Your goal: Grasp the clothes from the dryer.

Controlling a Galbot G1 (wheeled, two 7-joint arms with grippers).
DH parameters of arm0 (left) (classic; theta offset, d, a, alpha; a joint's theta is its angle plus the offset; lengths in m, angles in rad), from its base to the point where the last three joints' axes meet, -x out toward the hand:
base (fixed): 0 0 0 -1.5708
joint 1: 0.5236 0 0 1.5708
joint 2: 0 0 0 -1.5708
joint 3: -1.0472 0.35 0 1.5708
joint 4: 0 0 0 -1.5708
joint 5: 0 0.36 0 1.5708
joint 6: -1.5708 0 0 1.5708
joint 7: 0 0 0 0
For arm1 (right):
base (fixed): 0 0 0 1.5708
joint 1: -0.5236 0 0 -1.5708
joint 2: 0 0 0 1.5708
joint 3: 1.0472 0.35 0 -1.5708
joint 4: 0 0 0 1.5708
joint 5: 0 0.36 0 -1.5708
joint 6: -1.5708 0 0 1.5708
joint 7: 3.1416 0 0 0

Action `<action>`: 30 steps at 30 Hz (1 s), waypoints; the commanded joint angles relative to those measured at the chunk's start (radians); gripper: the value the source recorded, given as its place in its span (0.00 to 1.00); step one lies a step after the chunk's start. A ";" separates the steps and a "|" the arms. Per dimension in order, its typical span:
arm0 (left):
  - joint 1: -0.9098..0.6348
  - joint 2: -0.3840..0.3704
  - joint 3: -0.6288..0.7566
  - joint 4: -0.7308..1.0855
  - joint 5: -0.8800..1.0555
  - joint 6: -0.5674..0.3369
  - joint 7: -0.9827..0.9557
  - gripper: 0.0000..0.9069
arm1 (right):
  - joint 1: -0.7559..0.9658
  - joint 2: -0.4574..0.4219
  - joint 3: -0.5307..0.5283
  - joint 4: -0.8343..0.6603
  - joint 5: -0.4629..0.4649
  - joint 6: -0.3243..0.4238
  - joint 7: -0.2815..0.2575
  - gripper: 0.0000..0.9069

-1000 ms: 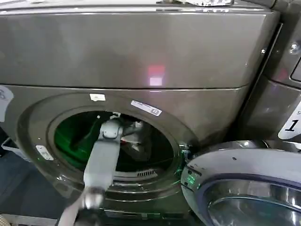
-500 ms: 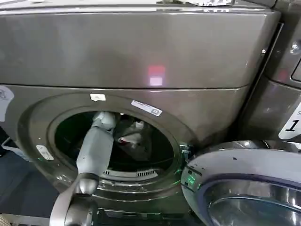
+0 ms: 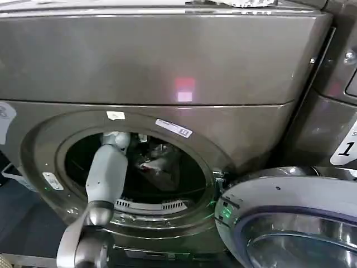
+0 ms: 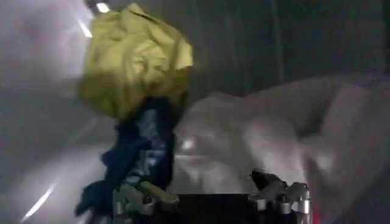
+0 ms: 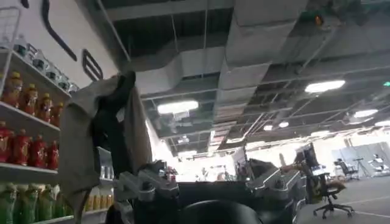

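One arm, your left, is deep in the dryer [image 3: 167, 61] and has swung toward the drum's left side.

Over the last second its forearm has slid leftward across the porthole, uncovering the heap of clothes [image 3: 158, 164] at the back of the drum. Your left gripper [image 4: 213, 198] is spread wide, holding nothing, with the navy garment [image 4: 141, 155] just beside one finger and the olive-green garment [image 4: 134, 58] above it. Nothing is grasped yet. Your right gripper [image 5: 210, 185] is parked open.
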 commanded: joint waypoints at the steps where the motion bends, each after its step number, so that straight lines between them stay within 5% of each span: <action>1: 0.006 -0.007 0.002 0.052 -0.020 0.016 -0.030 1.00 | 0.002 0.002 0.001 -0.005 0.001 0.001 -0.001 1.00; 11: -0.009 0.004 -0.005 0.172 0.008 0.042 -0.123 0.99 | 0.011 0.009 -0.016 0.006 0.000 0.005 -0.002 1.00; 12: -0.009 0.008 -0.004 0.182 -0.016 0.037 -0.126 0.18 | 0.013 0.009 -0.017 0.007 -0.001 0.005 -0.002 1.00; 14: -0.008 0.013 -0.001 0.191 -0.056 0.029 -0.122 0.00 | 0.014 0.014 -0.019 0.013 0.001 0.004 -0.002 1.00; 30: 0.022 0.001 0.026 0.046 -0.114 0.029 -0.187 0.00 | 0.018 0.018 -0.027 0.012 0.001 0.009 -0.004 1.00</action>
